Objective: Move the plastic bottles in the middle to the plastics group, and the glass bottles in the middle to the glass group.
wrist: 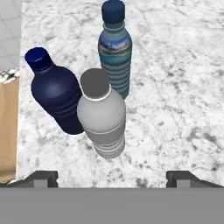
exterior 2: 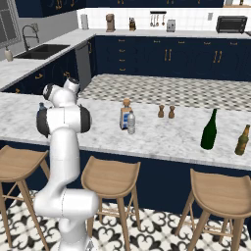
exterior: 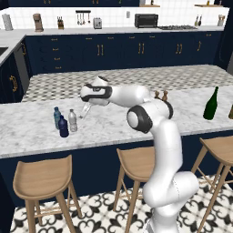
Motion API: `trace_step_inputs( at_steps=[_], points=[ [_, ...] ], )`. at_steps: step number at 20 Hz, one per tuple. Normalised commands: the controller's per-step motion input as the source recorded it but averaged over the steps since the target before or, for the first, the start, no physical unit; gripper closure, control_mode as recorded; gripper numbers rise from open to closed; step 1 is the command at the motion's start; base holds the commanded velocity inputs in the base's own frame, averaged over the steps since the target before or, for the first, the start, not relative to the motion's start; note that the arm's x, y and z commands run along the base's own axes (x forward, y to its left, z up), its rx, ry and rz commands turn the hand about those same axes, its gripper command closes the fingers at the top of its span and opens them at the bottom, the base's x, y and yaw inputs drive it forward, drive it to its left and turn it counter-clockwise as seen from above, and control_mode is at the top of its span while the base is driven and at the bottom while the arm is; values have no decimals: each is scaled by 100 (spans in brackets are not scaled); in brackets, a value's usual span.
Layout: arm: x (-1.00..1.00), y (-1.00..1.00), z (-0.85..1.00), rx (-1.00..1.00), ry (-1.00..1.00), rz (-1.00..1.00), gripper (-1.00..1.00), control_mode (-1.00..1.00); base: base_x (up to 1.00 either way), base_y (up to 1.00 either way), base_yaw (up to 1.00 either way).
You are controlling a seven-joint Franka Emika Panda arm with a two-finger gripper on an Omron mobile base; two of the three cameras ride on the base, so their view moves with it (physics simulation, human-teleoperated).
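The wooden stools [exterior: 43, 175] are standing closest to us, under the edge of the marble counter [exterior: 113, 125]. Behind them the white arm is reaching left over the counter, and its gripper [exterior: 86, 109] is hanging just to the right of a clear water bottle [wrist: 103, 114]. Its fingers [wrist: 41, 178] are standing wide apart and are holding nothing. This clear bottle is standing upright, touching or almost touching the dark navy bottle [wrist: 57, 94] and just beside the pale-blue bottle [wrist: 114, 57].

Further right on the counter, a second clear water bottle [exterior 2: 131, 122] is standing right in front of the square glass bottle [exterior 2: 125, 114] with the brown stopper. Two small brown shakers [exterior 2: 166, 112] are standing behind them. The tall green wine bottle [exterior 2: 209, 130] is standing well apart at the right, with a brown bottle [exterior 2: 241, 140] near it.
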Motion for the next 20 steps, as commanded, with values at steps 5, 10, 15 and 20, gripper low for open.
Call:
trace_step_inputs(
  at_steps=[5, 10, 15, 20],
  points=[
    [-27, -39, 25, 0, 0, -15, -100, -100, 0, 0, 0],
    [-30, -58, 5, -9, 0, -24, -100, -100, 0, 0, 0],
    [-6, -74, 11, -18, 0, -31, -100, -100, 0, 0, 0],
    [-5, -72, 89, -5, 8, -30, -100, -100, 0, 0, 0]
  ],
)
